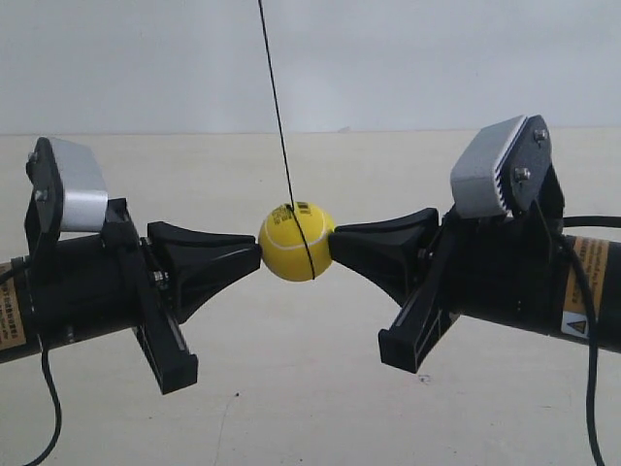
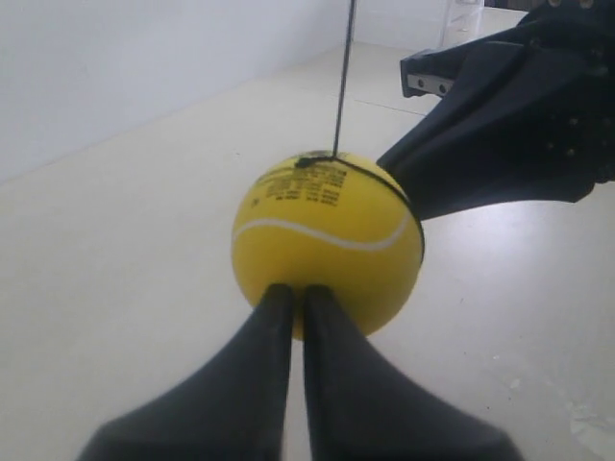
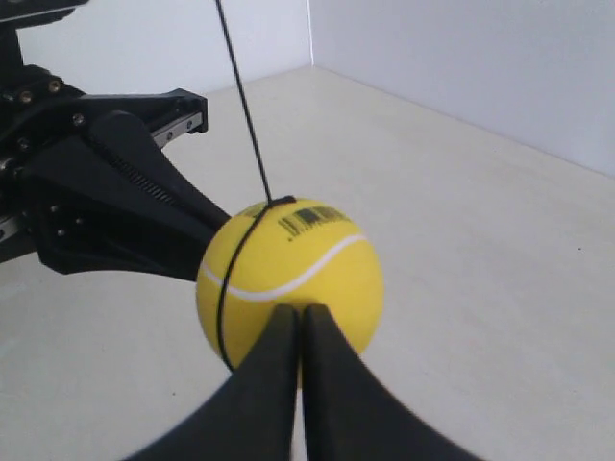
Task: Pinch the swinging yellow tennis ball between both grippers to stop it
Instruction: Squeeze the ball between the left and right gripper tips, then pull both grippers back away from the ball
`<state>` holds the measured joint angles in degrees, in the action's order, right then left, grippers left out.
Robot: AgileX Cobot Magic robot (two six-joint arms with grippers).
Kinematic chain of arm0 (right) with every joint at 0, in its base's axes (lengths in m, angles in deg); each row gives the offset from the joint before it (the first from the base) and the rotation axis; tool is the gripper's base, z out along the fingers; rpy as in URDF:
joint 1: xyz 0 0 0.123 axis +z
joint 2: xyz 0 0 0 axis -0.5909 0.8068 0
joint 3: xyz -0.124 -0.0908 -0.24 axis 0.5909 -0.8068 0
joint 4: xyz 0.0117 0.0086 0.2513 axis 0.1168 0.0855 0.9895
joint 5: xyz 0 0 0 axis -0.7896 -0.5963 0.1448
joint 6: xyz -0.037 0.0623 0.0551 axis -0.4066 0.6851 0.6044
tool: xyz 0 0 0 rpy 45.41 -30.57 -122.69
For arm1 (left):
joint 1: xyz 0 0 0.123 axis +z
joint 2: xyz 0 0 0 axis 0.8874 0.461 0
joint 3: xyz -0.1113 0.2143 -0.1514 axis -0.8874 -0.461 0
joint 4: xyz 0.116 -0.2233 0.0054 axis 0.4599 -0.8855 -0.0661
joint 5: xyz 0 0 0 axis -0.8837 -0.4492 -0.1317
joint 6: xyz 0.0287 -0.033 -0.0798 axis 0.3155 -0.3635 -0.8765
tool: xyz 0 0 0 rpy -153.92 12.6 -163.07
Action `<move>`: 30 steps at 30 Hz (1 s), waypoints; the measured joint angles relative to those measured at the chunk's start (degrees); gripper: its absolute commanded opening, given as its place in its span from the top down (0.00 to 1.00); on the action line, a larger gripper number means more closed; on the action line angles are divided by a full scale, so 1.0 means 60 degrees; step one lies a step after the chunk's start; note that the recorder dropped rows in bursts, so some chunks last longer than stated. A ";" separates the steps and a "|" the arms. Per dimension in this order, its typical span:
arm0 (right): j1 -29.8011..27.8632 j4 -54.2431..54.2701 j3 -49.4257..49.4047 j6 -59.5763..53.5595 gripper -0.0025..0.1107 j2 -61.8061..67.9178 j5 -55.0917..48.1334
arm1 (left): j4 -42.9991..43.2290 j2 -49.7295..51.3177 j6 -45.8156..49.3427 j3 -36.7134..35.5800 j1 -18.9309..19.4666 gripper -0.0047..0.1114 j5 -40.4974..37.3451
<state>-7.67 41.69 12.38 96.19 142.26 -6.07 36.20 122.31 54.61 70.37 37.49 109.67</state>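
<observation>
Above the pale table, the left end effector and right end effector each have their 2 jaws closed together, tips pressing opposite sides of the yellow tennis ball, which hangs between them on a thin black string.

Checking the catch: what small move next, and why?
Probably just hold position briefly: the shut black wedge-jawed left gripper and right gripper touch opposite sides of the bright yellow fuzzy tennis ball, yet its thin black string leans.

A pale cream tabletop meets a plain white wall.
</observation>
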 measured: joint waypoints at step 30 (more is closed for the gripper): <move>0.0000 -0.0144 0.0000 0.0094 0.98 0.0000 -0.0471 | 0.0099 0.0000 0.0000 -0.0017 0.0000 0.92 0.0019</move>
<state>-7.67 40.82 12.38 96.75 142.26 -8.90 36.79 122.31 54.61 70.27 37.49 109.79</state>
